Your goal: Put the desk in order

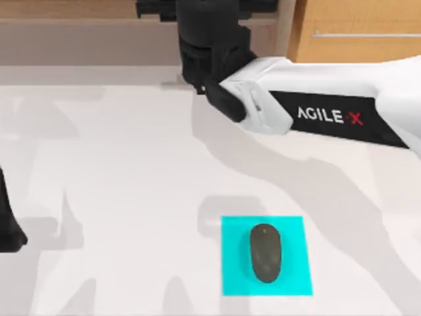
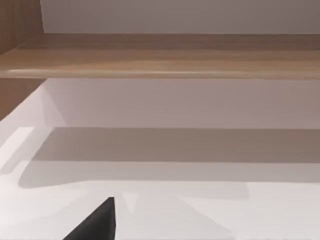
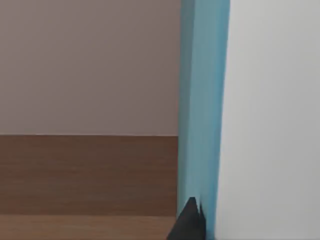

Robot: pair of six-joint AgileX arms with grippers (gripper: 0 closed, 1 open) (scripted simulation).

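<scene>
While right gripper (image 1: 197, 16) reaches brown wooden shelf (image 1: 79, 26), finger state unclear; smooth white desk (image 1: 118, 164).

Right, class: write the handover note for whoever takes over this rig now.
Left arm: parked at the desk's left edge.
Right pincer: reached to the back, at the brown shelf; its wrist view shows an upright blue slab over wood. Grip unclear.
Mouse: on the cyan mat, front.
Drawer unit: back right.
Left, probably: confirm the slab is settled, then withdraw the right arm.
</scene>
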